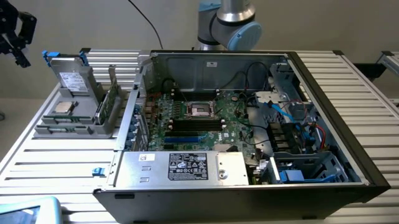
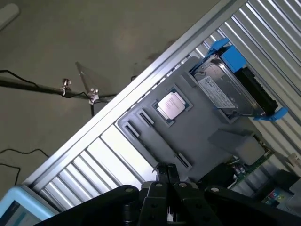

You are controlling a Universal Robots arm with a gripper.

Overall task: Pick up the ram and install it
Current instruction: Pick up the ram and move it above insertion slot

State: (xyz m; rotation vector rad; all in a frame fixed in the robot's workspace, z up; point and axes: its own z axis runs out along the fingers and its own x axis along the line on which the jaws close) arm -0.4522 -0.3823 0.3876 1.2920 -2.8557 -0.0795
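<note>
A thin green strip that looks like the ram (image 1: 65, 120) stands on edge along the near side of the grey holder (image 1: 74, 128), on the table to the exterior view's left of the open computer case (image 1: 249, 116). My black gripper (image 1: 22, 58) hangs high above the table's far left corner, well apart from the holder. In the wrist view the gripper (image 2: 167, 172) has its fingertips (image 2: 162, 170) pressed together, shut with nothing between them, and it looks down on the holder (image 2: 202, 136). The black memory slots (image 1: 196, 123) sit mid-motherboard.
The holder also carries a CPU (image 2: 170, 104), a hard drive in a blue-handled caddy (image 2: 225, 89) and an upright green card with a metal bracket (image 1: 109, 100). The case has a power supply (image 1: 184, 166) at its near side, and cables and a drive cage (image 1: 305, 163) on its right.
</note>
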